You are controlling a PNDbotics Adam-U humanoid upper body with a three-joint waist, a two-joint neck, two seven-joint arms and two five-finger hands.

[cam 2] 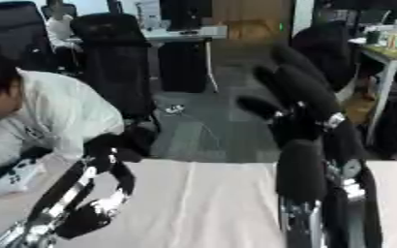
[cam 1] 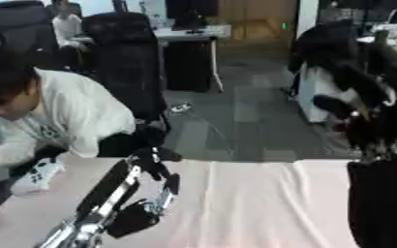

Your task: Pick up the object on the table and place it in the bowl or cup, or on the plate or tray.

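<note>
Nearest the camera, right hand (cam 2: 308,116) raised close to the lens, big and blurred, filling the right side of both eye views; fingers reach up and to the left, look fairly straight, nothing visible in them, but blur is heavy so can't tell for sure whether they are apart or curled. Its black forearm with silver joints runs down to the lower edge.

Left hand (cam 1: 151,162) comes in from the lower left, arm black and silver, raised over the table (cam 1: 252,208). Fingers bent over at the top, thumb curving up from below towards them; holds nothing that shows. It doesn't touch the table.

Table covered with a pale pinkish cloth, a few soft folds running away from the camera. Task object, and any bowl, cup, plate or tray: not visible on the part of the table in view, can't say where they are.

At the far left edge of the table a person in a white top (cam 1: 62,116) leans down over the corner.

Behind: black office chairs (cam 1: 126,63), grey floor, desk (cam 1: 189,34) at the back.
</note>
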